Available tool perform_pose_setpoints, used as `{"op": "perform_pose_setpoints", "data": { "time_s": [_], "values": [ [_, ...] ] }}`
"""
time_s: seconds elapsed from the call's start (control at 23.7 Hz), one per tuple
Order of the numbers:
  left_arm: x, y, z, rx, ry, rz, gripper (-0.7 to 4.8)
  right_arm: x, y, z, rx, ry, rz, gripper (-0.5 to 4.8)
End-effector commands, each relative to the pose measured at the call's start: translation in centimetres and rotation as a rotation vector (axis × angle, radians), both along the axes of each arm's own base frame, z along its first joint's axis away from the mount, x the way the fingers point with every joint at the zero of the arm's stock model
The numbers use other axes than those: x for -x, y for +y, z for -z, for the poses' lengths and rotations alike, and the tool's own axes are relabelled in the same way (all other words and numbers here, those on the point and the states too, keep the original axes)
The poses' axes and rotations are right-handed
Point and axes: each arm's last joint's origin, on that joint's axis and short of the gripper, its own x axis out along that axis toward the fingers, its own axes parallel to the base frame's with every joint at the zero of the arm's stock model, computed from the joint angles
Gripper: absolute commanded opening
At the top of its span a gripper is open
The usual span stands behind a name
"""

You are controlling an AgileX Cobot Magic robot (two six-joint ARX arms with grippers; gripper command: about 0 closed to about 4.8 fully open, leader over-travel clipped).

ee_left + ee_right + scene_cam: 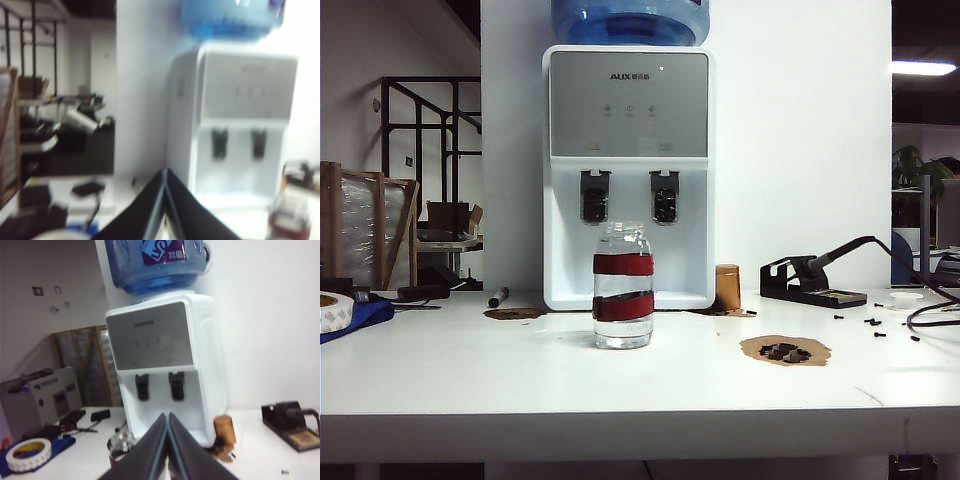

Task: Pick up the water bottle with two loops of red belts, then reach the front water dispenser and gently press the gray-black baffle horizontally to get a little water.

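the small clear glass water bottle with two wide red bands (623, 285) is seen standing upright on the white desk (470, 380), its long axis vertical, just in front of the white boxy water dispenser with a gray front panel (628, 170) and roughly centred between the two dark paddles. the narrow gray-black baffle on the left (594, 196) sits above and behind the bottle's neck, well clear of it.

neither arm is visible in the exterior view. the left claw (165, 200) is clenched with nothing held; from its wrist view the bottle (290, 220) is found ahead and off to the right, near the dispenser. the right claw (167, 445) is likewise clenched and empty; the bottle (121, 445) is partly hidden behind its black fingers, ahead and slightly to the left.

both arms appear drawn back near the desk's near edge, pointing roughly level toward the dispenser. the right claw is judged nearer in line with the bottle. a claw would have to be released before a sideways grasp.
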Motion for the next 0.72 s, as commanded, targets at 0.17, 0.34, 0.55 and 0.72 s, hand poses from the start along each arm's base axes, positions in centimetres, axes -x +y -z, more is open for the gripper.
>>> {"op": "perform_pose_setpoints", "data": {
  "time_s": [0.17,0.34,0.55,0.72],
  "values": [
    [-1.7,-0.2,-5.8,0.074,-0.034,0.058,0.01,-0.2,0.1,-1.6,0.005,0.000,-0.006,-0.02],
    [-6.6,-1.0,-8.9,0.075,-0.005,0.103,0.01,-1.5,0.8,-3.4,0.043,0.054,-0.146,-0.02],
    [-13.5,-3.4,-7.3,0.044,0.109,0.196,0.00,-4.4,2.0,-6.0,0.152,0.100,-0.357,-0.02],
    [-16.5,-4.6,-3.8,-0.059,0.170,0.270,0.00,-6.9,2.7,-6.8,0.157,0.184,-0.411,-0.02]
  ]
}}
